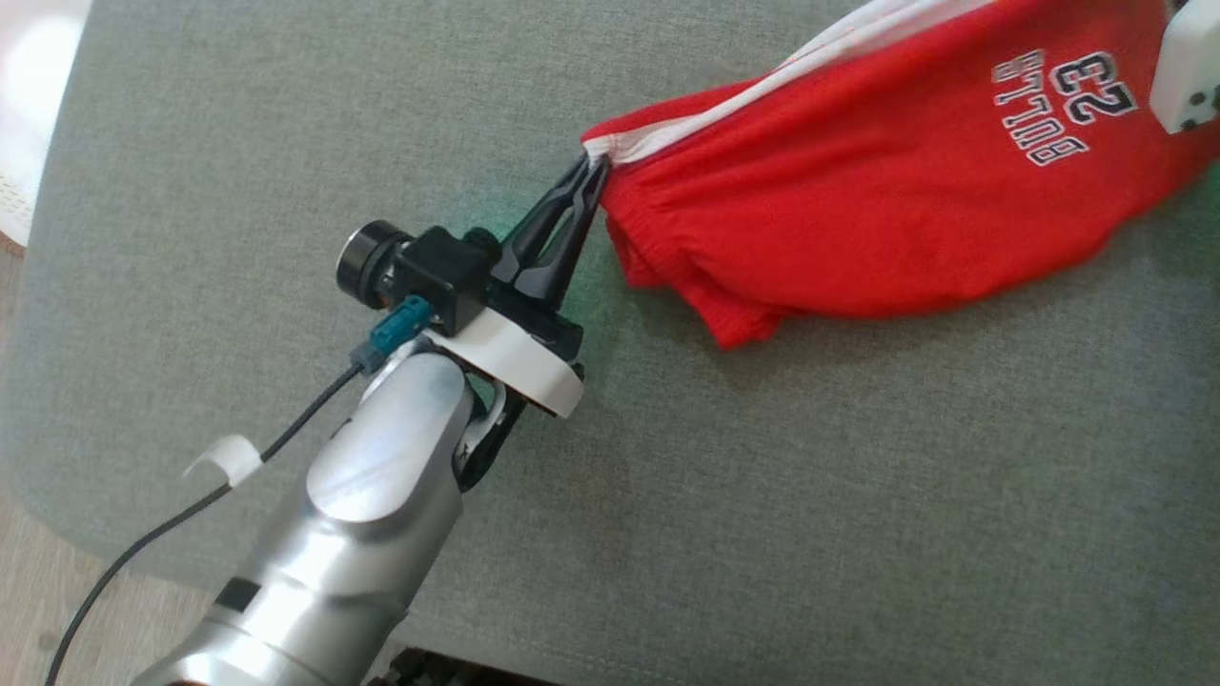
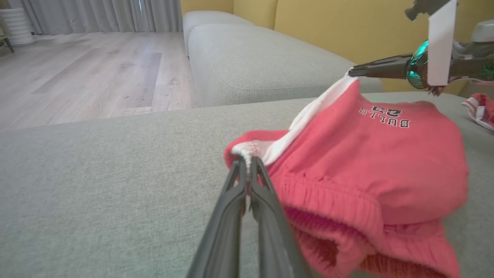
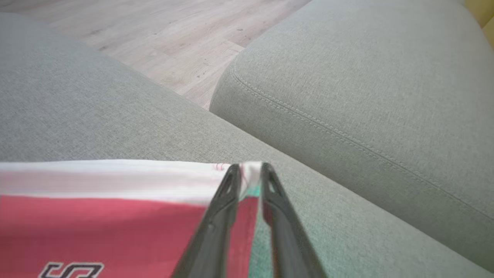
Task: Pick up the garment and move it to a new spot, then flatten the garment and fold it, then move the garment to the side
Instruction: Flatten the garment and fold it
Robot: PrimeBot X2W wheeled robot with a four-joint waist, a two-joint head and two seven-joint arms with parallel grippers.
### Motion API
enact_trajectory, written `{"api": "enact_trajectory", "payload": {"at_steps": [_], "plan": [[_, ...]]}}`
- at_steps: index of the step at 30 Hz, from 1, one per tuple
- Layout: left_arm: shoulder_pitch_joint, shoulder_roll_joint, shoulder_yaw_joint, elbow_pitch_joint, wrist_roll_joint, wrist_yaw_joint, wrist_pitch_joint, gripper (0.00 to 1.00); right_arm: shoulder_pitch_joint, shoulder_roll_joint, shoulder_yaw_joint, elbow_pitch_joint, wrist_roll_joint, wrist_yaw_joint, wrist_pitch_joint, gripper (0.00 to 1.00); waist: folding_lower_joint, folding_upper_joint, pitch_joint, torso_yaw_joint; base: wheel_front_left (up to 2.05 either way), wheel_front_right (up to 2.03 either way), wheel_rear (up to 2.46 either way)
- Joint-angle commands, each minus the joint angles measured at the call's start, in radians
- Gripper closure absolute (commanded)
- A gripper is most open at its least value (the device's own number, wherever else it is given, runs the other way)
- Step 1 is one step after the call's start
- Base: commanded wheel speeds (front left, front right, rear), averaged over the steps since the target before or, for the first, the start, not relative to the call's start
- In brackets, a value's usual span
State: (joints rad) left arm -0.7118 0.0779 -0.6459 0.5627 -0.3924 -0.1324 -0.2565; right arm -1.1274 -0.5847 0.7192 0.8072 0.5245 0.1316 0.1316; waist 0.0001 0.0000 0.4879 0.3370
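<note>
Together, left claw (image 1: 593,164) and right claw (image 3: 250,166) each pinched a white-edged corner of the shorts (image 1: 858,210), stretched between them.

garment (image 1: 858,210) cut off at left edge, print (image 3: 71,270) cropped at btm

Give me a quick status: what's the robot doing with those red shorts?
Left gripper shut on red shorts, white-trimmed corner. Right gripper shut on opposite white edge. Fabric sagging over grey cushion.

One red garment (image 1: 858,191) (perhaps a second garment (image 2: 478,110), blurred), two tools (image 1: 593,164) (image 3: 251,168), two cushions (image 2: 115,173) (image 2: 251,58).
</note>
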Motion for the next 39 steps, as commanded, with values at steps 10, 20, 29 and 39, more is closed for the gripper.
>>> {"api": "enact_trajectory", "payload": {"at_steps": [10,20,29,39], "plan": [[0.011,0.019,0.159,-0.045,0.019,0.004,-0.005,0.00,-0.027,-0.007,0.004,0.040,0.067,-0.001,-0.146,0.00,-0.0001,0.0000,-0.054,-0.053,0.00,0.00,0.00],[0.137,0.017,0.362,-0.210,0.048,0.030,-0.005,0.00,0.086,0.063,-0.083,0.003,0.111,-0.001,-0.353,0.00,-0.0001,0.0000,-0.193,-0.145,0.00,0.00,0.00],[0.298,-0.006,0.471,-0.316,0.075,0.034,-0.005,0.00,0.322,0.189,-0.282,-0.100,0.051,-0.001,-0.392,0.00,-0.0001,0.0000,-0.319,-0.214,0.00,0.00,0.00],[0.487,-0.020,0.495,-0.351,0.118,0.023,-0.005,0.00,0.687,0.407,-0.552,-0.303,-0.136,-0.001,-0.393,0.00,-0.0001,0.0000,-0.412,-0.252,0.00,0.00,0.00]]}}
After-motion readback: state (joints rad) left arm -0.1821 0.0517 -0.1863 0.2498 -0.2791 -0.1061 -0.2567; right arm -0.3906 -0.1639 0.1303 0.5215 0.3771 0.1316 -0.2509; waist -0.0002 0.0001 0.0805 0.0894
